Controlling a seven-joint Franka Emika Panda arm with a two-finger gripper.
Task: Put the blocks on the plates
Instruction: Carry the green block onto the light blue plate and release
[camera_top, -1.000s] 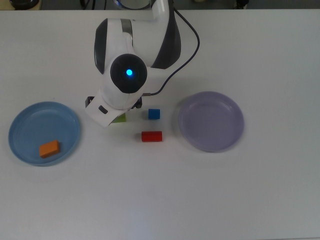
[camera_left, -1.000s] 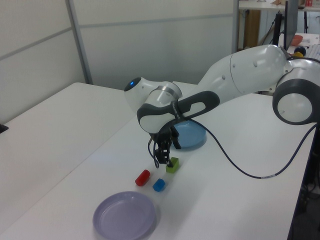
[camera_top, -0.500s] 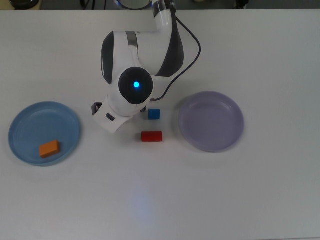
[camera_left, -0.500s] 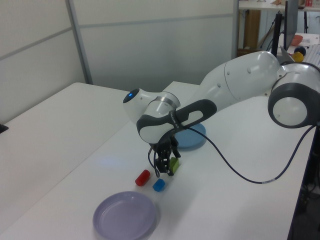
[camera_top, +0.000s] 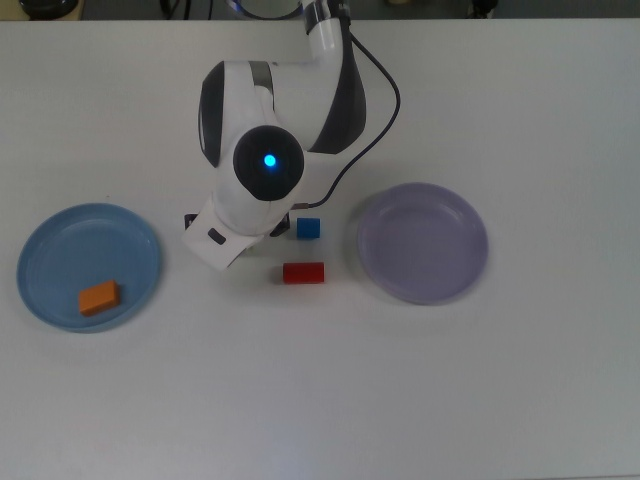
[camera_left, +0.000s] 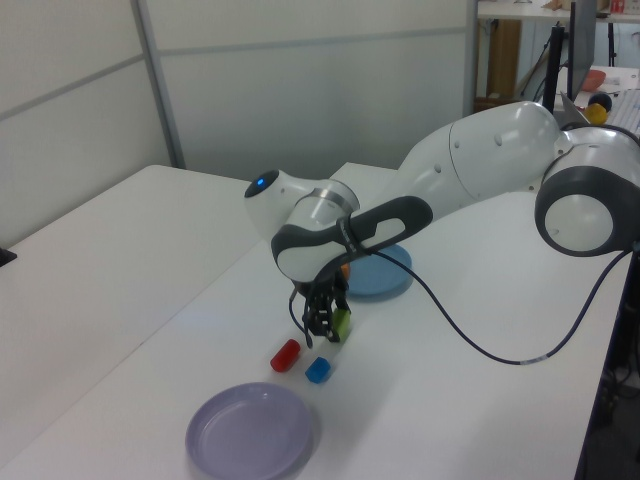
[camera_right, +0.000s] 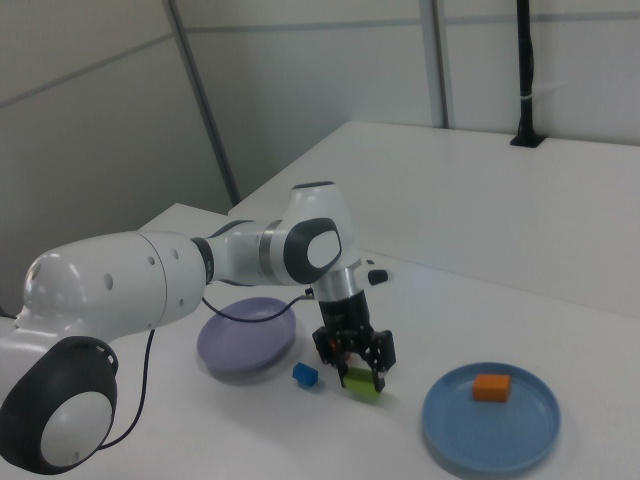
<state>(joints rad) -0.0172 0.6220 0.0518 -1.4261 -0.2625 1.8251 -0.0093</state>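
The green block (camera_left: 342, 322) is a small, bright lime-green rectangular piece, and it sits clamped between the two dark fingers (camera_right: 381, 368) of the gripper (camera_right: 357, 375), still down on the white table (camera_top: 480, 380); in the top view the arm's white body hides it completely. Its dark mark cannot be made out here. Below the fingers and toward the left view's lower edge lie the blue cube (camera_left: 318, 370) and the red block (camera_left: 286, 355), close beside each other but apart, both on the bare table. The red one is a short oblong with rounded ends, the blue one a smaller cube. Farther the same way from the fingers rests the purple plate (camera_left: 250, 432), round, shallow, pale lavender with a raised rim and nothing in it. On the other side of the fingers, toward the left view's upper right, is the blue plate (camera_right: 447, 433), light blue and of the same shape, with the flat orange block (camera_right: 491, 387) lying inside it. A second ago the green block stood on the table just beside the fingertips; since then the fingers have come down and closed around it low over the surface, and it has not yet been lifted. The other blocks and both plates lie where they did.
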